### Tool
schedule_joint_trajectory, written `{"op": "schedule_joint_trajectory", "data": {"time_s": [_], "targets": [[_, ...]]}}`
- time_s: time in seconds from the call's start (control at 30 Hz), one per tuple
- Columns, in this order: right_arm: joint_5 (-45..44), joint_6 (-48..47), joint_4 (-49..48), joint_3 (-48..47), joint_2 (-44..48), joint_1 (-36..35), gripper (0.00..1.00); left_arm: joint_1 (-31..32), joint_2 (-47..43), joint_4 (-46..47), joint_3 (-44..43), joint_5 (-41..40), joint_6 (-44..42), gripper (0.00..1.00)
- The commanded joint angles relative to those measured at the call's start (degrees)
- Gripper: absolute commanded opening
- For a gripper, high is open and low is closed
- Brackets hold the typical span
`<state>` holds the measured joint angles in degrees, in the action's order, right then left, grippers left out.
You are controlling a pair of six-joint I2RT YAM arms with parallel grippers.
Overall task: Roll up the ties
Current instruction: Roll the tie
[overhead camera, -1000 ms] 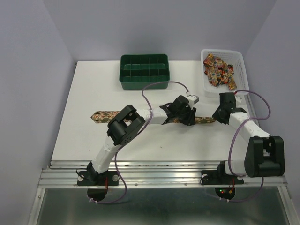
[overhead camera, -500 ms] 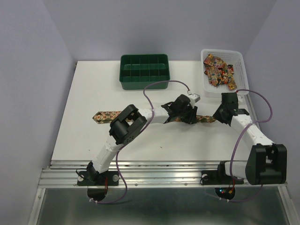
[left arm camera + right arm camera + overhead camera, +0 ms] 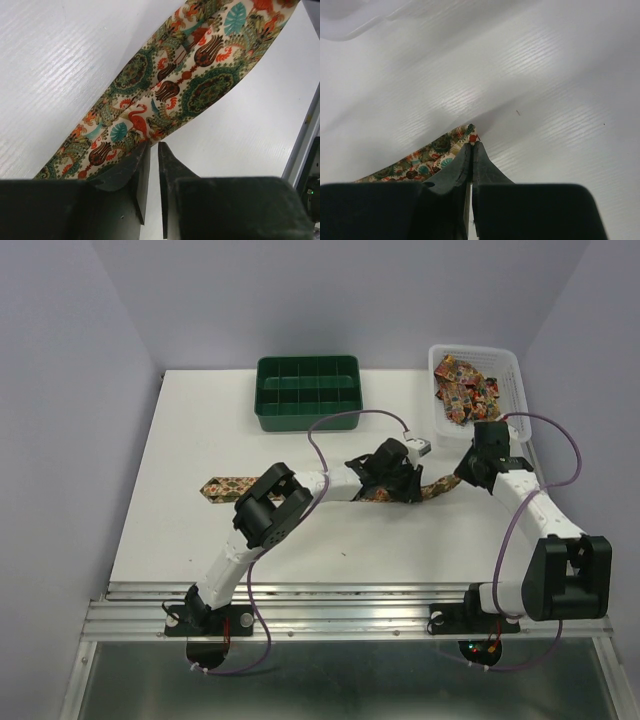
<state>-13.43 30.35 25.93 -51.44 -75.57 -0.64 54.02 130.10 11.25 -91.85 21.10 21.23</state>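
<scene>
Right gripper is pinched shut on the very tip of the tie, just in front of the white basket. From that tip the tie's long axis runs away from the basket, leftward across the table. Left gripper sits over the tie partway along, somewhat farther from the basket, jaws nearly together at the fabric's edge; whether they have caught it I cannot tell. Rolling would probably start from the end nearest the basket, already held.
</scene>
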Motion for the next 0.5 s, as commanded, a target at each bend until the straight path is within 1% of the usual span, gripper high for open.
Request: {"op": "schedule_joint_trajectory", "data": {"time_s": [0.0,0.17,0.23,0.47], "targets": [[1.21,-1.96,-2.73,-2.09,1.83,0.38,0.01,0.3,-2.22,0.27,-4.3,2.1,0.47,0.23],[2.18,-2.4,-3.43,-0.77,3.15,0.38,0.01,0.38,-0.47,0.8,-7.37,4.11,1.7,0.22],[1.57,-2.22,-3.35,-0.5,3.06,0.38,0.01,0.47,0.5,0.88,-9.03,4.73,2.06,0.2],[2.0,-1.78,-3.52,0.64,3.06,0.47,0.01,0.82,5.32,0.88,-14.05,2.81,3.2,0.17]]}}
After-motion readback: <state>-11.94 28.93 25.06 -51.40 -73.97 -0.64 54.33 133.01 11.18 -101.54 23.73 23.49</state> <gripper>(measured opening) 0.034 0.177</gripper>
